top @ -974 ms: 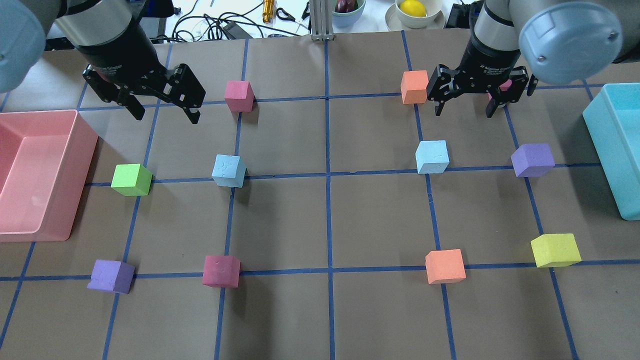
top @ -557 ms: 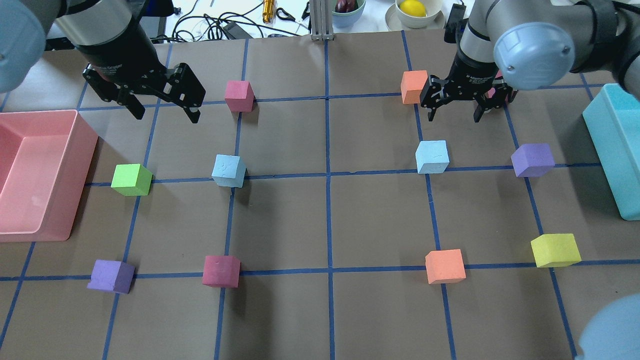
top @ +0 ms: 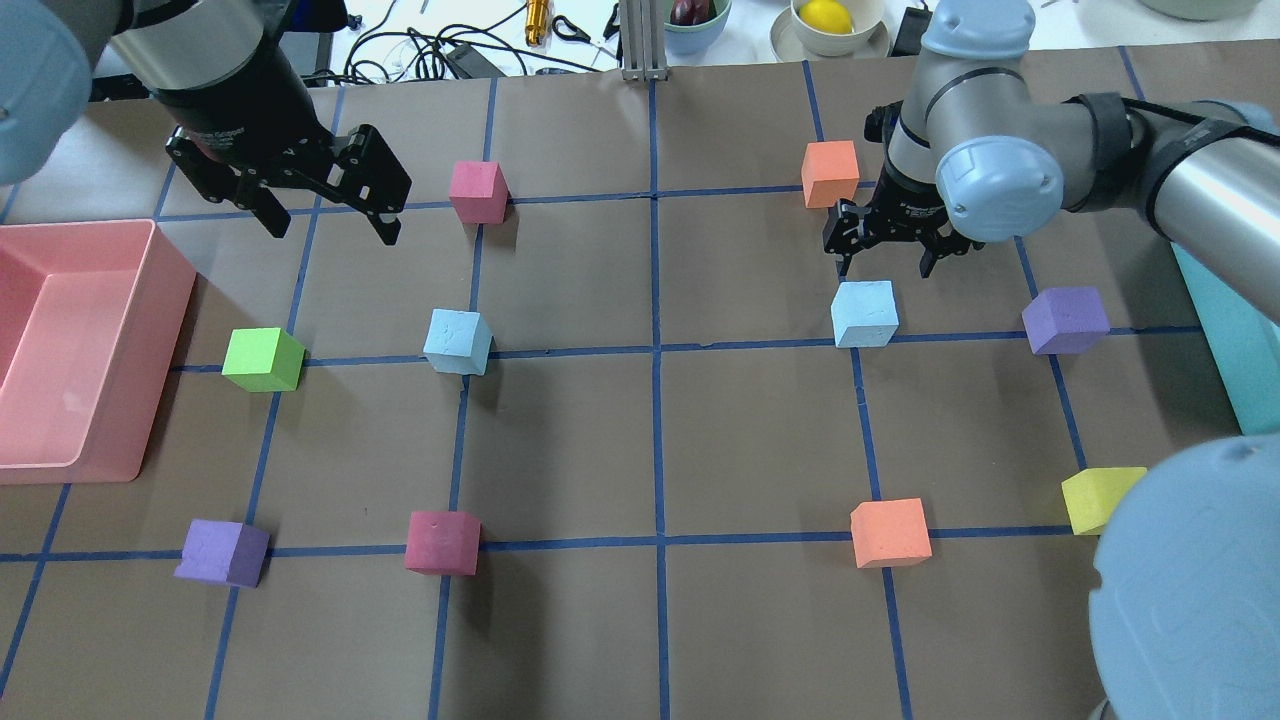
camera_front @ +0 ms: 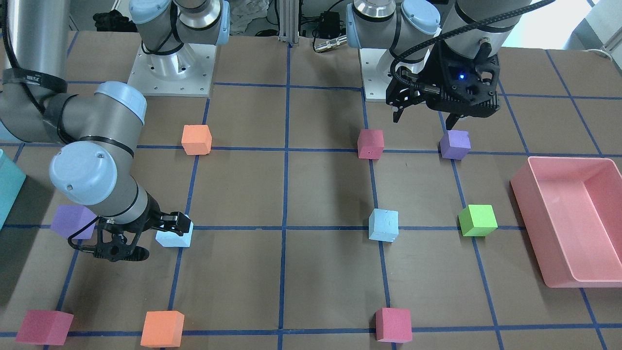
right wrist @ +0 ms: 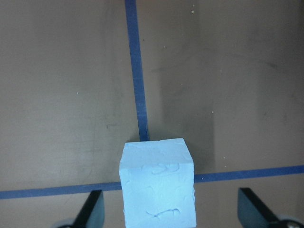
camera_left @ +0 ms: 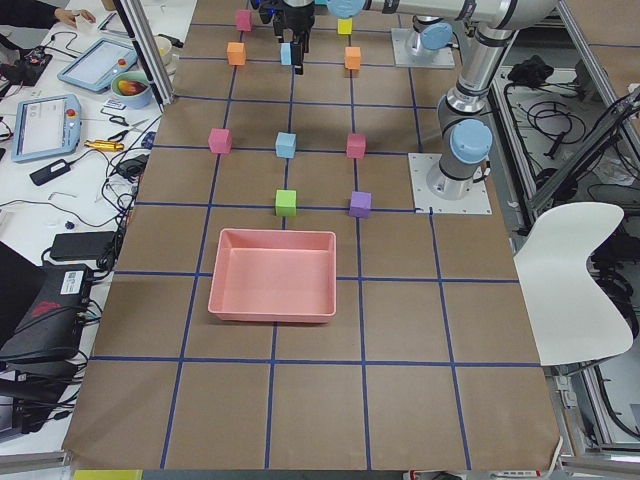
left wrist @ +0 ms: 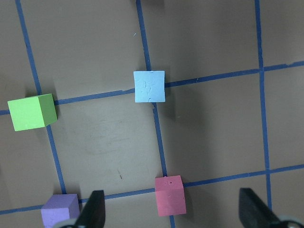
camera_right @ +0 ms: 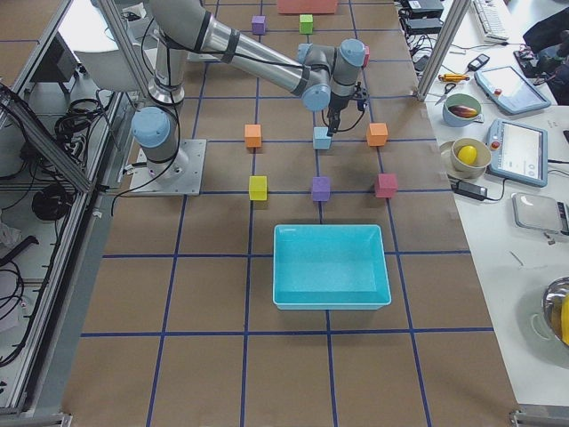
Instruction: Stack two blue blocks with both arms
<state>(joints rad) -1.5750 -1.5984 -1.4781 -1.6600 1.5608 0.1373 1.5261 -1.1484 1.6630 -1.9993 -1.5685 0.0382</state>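
Overhead exterior view: my right gripper (top: 885, 268), jaws spread, hangs just by one pale sky-blue foam cube (top: 865, 313); my left gripper (top: 334, 236) gapes too.

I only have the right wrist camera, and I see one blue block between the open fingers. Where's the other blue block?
Observer: The other blue block sits on the left arm's half of the table, beside a green block but apart from it.
Operator: Is the left gripper on it?
Observer: No, the left gripper hangs open high above the table, holding nothing.
Operator: What's near my block?
Observer: An orange block and a purple block stand nearby; neither touches your blue block.
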